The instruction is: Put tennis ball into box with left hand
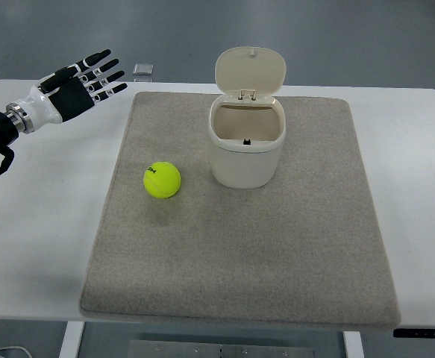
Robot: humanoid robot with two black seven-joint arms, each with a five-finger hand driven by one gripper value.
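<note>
A yellow-green tennis ball [162, 180] lies on the grey mat [277, 253], left of a cream box [246, 145] whose hinged lid [250, 71] stands open. The box looks empty inside. My left hand [90, 78] hovers over the white table at the upper left, well up and left of the ball, fingers spread and holding nothing. The right arm does not show.
The mat covers most of the white table [45, 224]. A small grey metal piece [143, 71] lies at the table's far edge, just right of my left hand's fingertips. A dark floor lies beyond the far edge.
</note>
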